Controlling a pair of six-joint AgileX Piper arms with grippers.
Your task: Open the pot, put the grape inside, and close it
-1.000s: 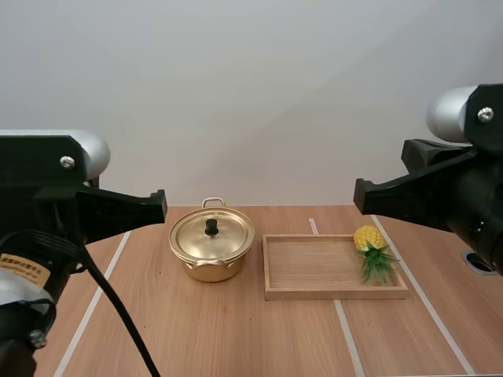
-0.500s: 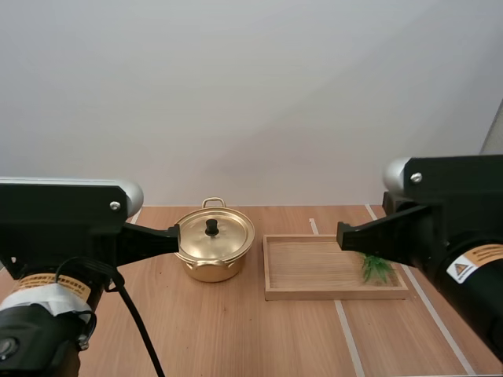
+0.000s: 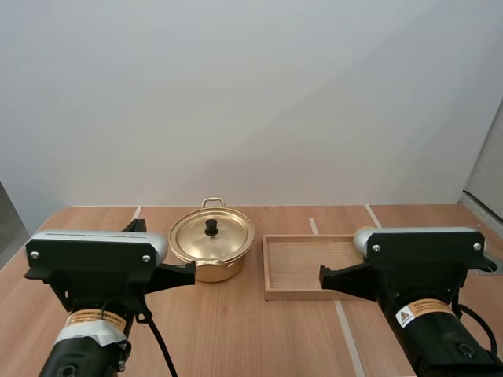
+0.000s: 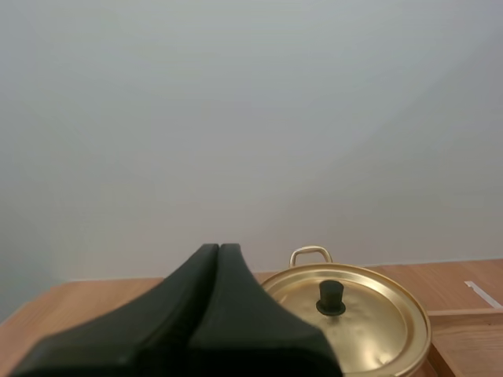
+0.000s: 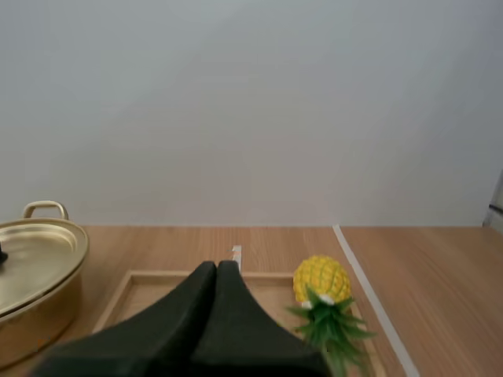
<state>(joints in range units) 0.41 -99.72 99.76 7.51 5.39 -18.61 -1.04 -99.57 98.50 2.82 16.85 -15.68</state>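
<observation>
Jaws of both arms lie pressed together as dark wedges, holding nothing. High view: our left gripper (image 3: 187, 274) sits just beside the gold pot (image 3: 211, 250), whose lid (image 3: 212, 234) is on; our right gripper (image 3: 328, 277) reaches over the wooden tray (image 3: 295, 267) on the counter (image 3: 236, 338). Left wrist view: the knob (image 4: 331, 297) stands upright at the lid's centre. Right wrist view: a yellow pineapple-like fruit (image 5: 326, 302), no grape, lies in the tray. We judge that a lidded pot with no grape left outside calls for just drawing both arms back, jaws shut.
</observation>
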